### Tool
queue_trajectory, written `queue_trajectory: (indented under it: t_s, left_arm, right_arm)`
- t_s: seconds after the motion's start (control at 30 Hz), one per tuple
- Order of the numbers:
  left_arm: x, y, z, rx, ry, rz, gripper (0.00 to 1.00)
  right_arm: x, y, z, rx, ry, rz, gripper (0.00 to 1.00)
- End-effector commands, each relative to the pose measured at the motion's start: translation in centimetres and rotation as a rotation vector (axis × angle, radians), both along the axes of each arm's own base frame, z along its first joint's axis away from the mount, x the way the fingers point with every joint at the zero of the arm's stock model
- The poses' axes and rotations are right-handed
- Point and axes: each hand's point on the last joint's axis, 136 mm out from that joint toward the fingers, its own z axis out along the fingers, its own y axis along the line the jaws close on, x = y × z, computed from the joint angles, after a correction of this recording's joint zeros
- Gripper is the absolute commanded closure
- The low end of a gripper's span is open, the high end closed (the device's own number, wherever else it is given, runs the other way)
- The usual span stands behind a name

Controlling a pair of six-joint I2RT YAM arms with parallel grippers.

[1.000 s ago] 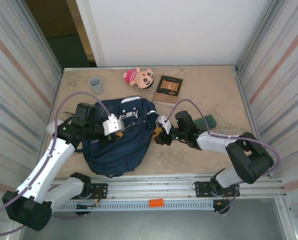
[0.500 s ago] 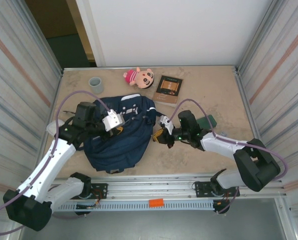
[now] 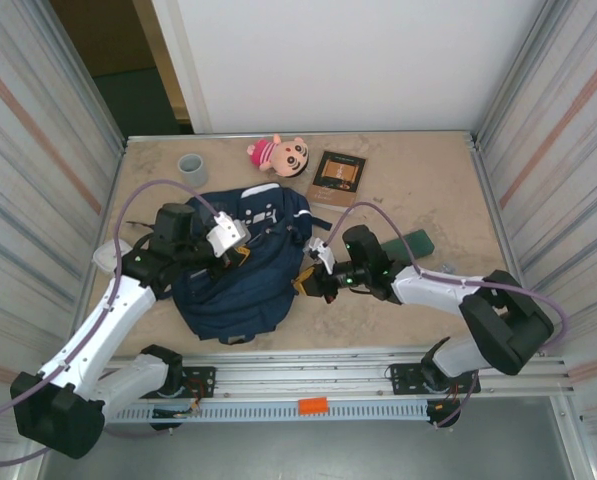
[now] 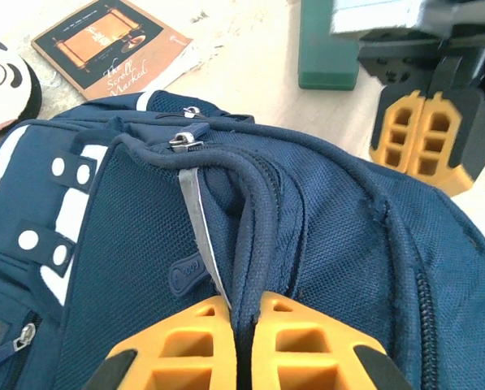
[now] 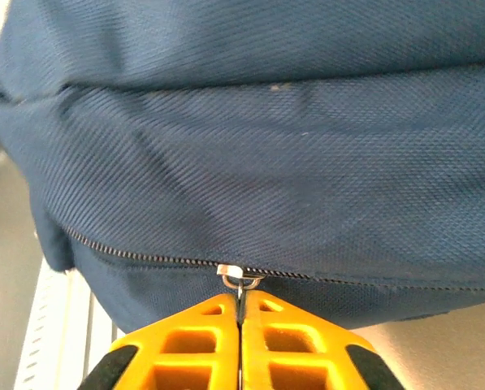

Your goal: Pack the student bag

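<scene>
The student bag (image 3: 240, 280) is a navy-blue backpack with white stripes, lying in the left middle of the table. My left gripper (image 3: 239, 255) sits over its upper part, shut on a fold of the bag's dark fabric, which runs between the yellow fingertips (image 4: 244, 313). At the bag's right side my right gripper (image 3: 306, 285) is shut on a small metal zipper pull (image 5: 240, 278). That pull hangs from a closed zipper line across the blue fabric (image 5: 250, 162), with the pinching fingertips (image 5: 240, 307) just below it.
Behind the bag lie a pink plush doll (image 3: 278, 155), a brown book (image 3: 338, 178) and a grey cup (image 3: 192, 169). A dark green flat case (image 3: 416, 243) lies to the right, behind my right arm. Corrugated walls close both sides; a rail runs along the near edge.
My right gripper moved left to the bag's side and closed on the zipper pull. The left gripper kept its hold on the fabric fold while the bag shifted slightly.
</scene>
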Motion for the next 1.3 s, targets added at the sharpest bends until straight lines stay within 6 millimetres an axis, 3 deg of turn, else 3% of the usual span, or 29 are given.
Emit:
queue_trajectory:
  t_s: [0.0, 0.2, 0.3, 0.4, 0.57, 0.8, 1.07, 1.27]
  left_arm:
    - [1.0, -1.2, 4.4, -0.130, -0.126, -0.020, 1.00]
    - [0.9, -1.2, 4.7, -0.158, -0.132, -0.002, 1.00]
    - [1.4, -0.7, 4.2, -0.140, -0.136, 0.038, 1.00]
    - [2.7, 0.3, 3.6, -0.105, -0.127, 0.137, 1.00]
    - [5.3, 2.3, 2.2, -0.037, -0.109, 0.353, 1.00]
    - [6.5, 0.5, 0.3, 0.083, -0.116, 0.439, 1.00]
    - [8.9, -1.3, 1.1, -0.100, -0.033, 0.611, 1.00]
    - [9.2, -4.3, 2.4, -0.219, -0.011, 0.547, 1.00]
  right_arm:
    - [1.0, 1.3, 0.7, 0.043, 0.036, -0.028, 0.83]
    - [1.9, 1.1, 0.1, 0.038, 0.060, -0.079, 0.82]
    - [2.3, 0.5, 0.1, 0.035, 0.061, -0.118, 0.93]
    - [2.5, -0.2, 0.8, 0.023, 0.051, -0.162, 1.00]
    - [2.1, -1.1, 2.1, -0.050, 0.052, -0.207, 1.00]
    - [0.3, -1.7, 4.0, -0.146, 0.096, -0.232, 1.00]
    - [-2.1, 1.6, 5.0, -0.135, 0.216, -0.238, 1.00]
    - [-2.7, 4.6, 4.6, -0.088, 0.296, -0.262, 0.96]
